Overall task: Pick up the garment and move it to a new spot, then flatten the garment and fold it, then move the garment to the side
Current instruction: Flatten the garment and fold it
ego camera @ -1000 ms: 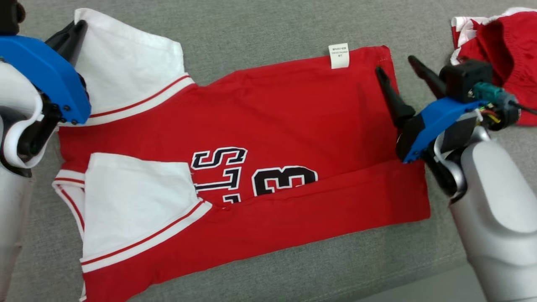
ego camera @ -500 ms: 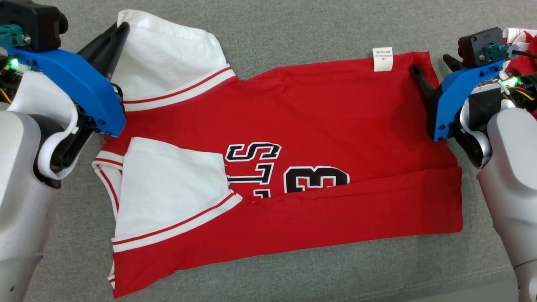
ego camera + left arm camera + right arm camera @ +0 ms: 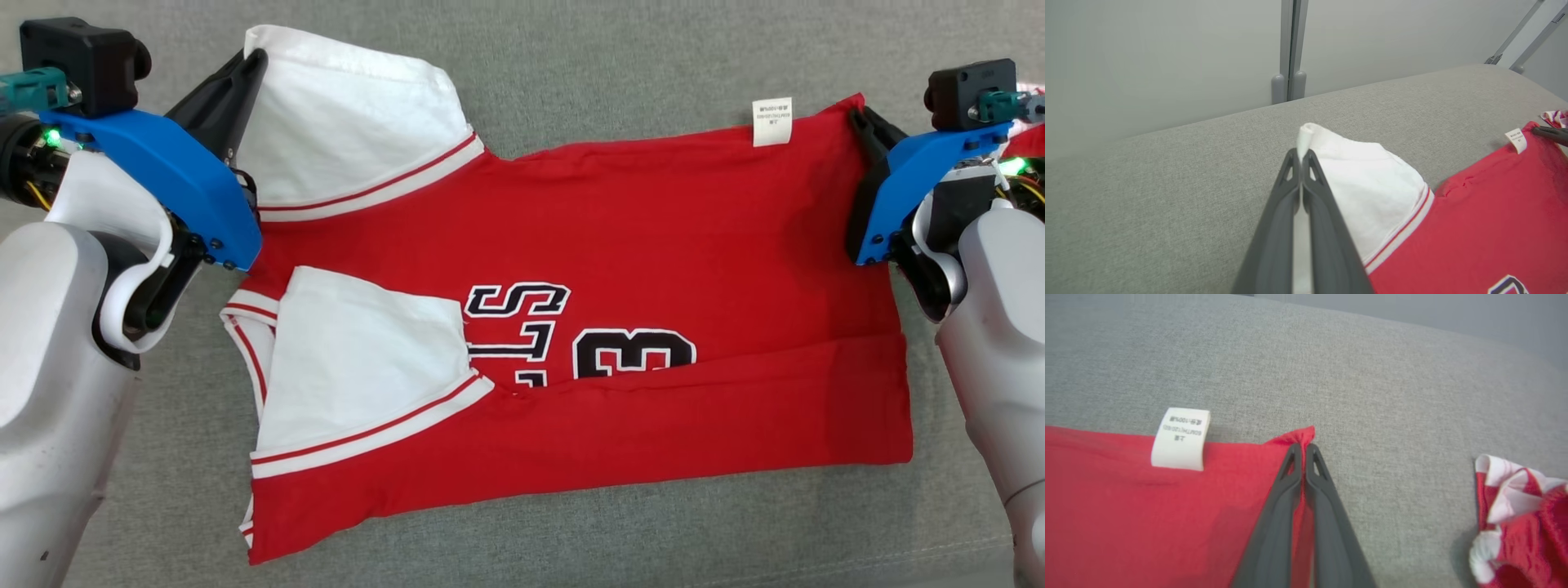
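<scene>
Two claws pinch the garment (image 3: 653, 245), spread on the grey cushion (image 3: 571, 65): left claw (image 3: 1301, 152) on its white sleeve (image 3: 351, 114), right claw (image 3: 1302, 446) on its red corner (image 3: 1300, 436); fold step in hand, so you should lift both evenly and carry that edge over.

Grey woven padded surface (image 3: 612, 65), rounded along the far edge. Spread across it, red jersey (image 3: 653, 229) with white sleeves, near hem folded over the chest print. Apart at the right, crumpled red-and-white cloth (image 3: 1535, 539).
</scene>
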